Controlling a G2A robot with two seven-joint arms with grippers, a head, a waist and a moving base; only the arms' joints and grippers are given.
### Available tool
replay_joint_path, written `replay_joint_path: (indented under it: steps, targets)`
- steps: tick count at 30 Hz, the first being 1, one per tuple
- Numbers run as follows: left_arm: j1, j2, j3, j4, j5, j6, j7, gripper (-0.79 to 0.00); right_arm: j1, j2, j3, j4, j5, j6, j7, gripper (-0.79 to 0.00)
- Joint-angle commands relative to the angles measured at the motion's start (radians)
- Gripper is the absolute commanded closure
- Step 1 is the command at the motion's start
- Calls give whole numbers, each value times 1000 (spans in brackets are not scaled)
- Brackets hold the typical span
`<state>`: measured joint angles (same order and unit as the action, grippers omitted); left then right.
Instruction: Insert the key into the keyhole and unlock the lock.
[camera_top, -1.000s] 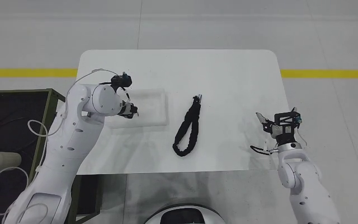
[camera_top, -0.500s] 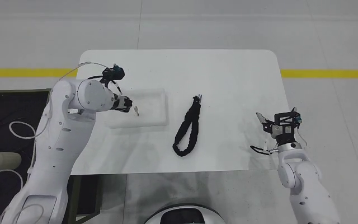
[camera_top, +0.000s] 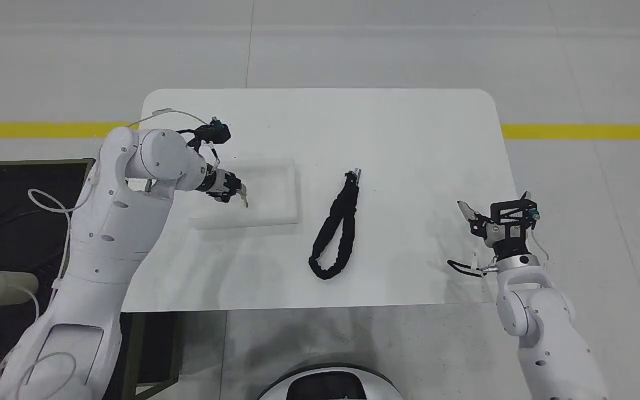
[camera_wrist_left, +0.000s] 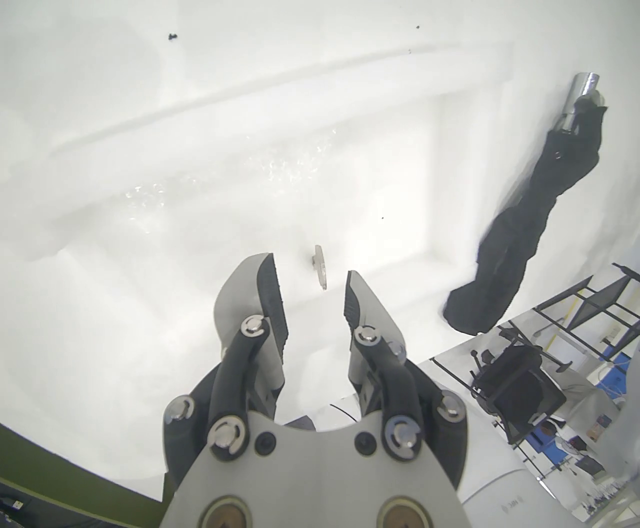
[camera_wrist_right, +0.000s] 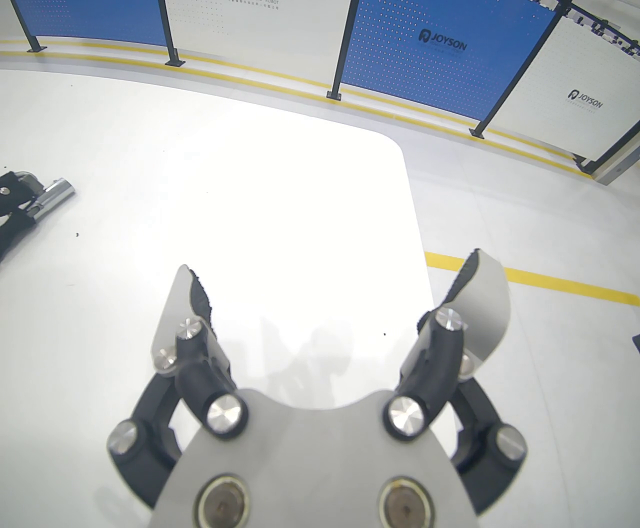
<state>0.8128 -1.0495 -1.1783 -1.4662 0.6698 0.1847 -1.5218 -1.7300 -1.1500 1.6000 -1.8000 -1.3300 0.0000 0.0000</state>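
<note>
Key (camera_wrist_left: 319, 265) is found in the recess of the white foam tray (camera_top: 278, 190), and it appears to be set on edge, since only a thin metal sliver is presented in the left wrist view. The left gripper (camera_wrist_left: 308, 272) is held over the tray with its fingers narrowly parted and nothing gripped. The key is placed just ahead of the fingertips and in line with the gap between them. Its long axis is judged to run roughly the way the fingers point, so one pad is faced toward each flat side. A short advance and a closing are therefore all that the pick-up is expected to need.

The lock (camera_top: 335, 235), a black sleeved loop with a silver cylinder (camera_wrist_left: 580, 92) at one end, is laid just beside the tray, apart from it, with the cylinder at its end farther from the robot. The right gripper (camera_wrist_right: 333, 270) is held spread wide and empty, well apart from the tray, beyond the lock. The left arm is thus by far the nearer to the key.

No marking can be made out on key, lock or tray. Printed blue and white panels (camera_wrist_right: 440, 45) are seen far beyond the tray's table (camera_top: 420, 140); their print is not read off.
</note>
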Motion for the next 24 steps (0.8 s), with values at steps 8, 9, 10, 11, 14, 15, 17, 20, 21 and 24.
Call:
replay_joint_path:
  steps: [8,9,10,11,14,15,17,20,21,24]
  targets:
    - [-41,-18,64,72,20,0,21,-194,0,0,0,0,0,0,0,-785]
    - [-45,-19,69,76,26,1,24,-175,0,0,0,0,0,0,0,-785]
    - [-46,-20,70,78,28,3,25,-151,0,0,0,0,0,0,0,-785]
    - [-48,-21,73,82,30,4,24,-102,0,0,0,0,0,0,0,-785]
    - [-51,-23,76,86,41,9,22,0,0,0,0,0,0,0,0,-785]
    - [-52,-23,75,85,43,10,20,0,0,0,0,0,0,0,0,-785]
    - [-54,-23,66,76,37,10,10,0,0,0,0,0,0,0,0,-785]
    - [-52,-17,43,36,48,16,-8,0,0,0,0,0,0,0,0,-785]
    - [-47,-15,35,18,51,18,-14,0,0,0,0,0,0,0,0,-785]
    - [-30,-3,22,-49,99,36,-14,0,0,0,0,0,0,0,0,-785]
